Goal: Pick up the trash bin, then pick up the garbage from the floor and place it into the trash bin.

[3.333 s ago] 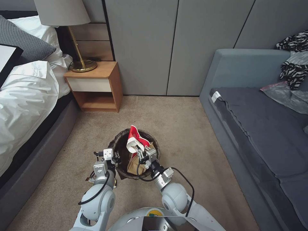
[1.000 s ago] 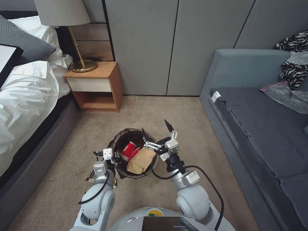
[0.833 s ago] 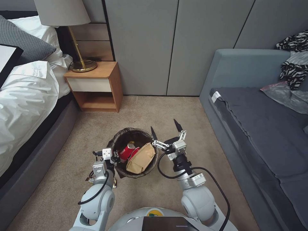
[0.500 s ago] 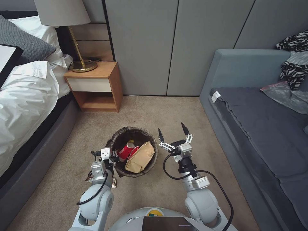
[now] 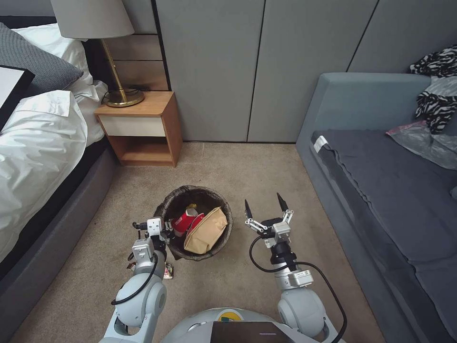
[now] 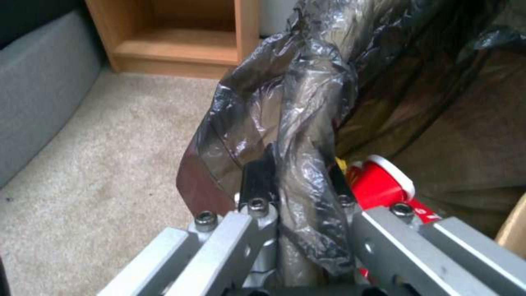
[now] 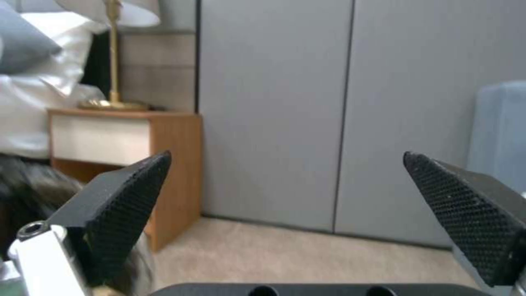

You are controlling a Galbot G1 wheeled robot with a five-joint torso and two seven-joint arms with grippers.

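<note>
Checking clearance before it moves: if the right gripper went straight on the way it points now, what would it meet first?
Probably nothing close: the right gripper, open, points past the trash bin over bare carpet toward the grey wall panels. Depth is unclear.

The trash bin (image 5: 194, 224) is a small round bin lined with a dark brown, crinkled plastic bag whose edge folds out over the rim. It is upright over the beige carpet between the bed and the sofa, mouth open upward. The liner at its rim is pinched between the fingers (image 6: 262, 181) of the left gripper (image 5: 167, 232), as the left wrist view shows close up. Inside lies the garbage: a tan paper bag (image 5: 206, 230) leaning across the opening with its top at the rim, a red-and-white paper cup (image 5: 184, 221) tilted beside it, and a small yellow scrap (image 5: 192, 207) just behind the cup
</note>
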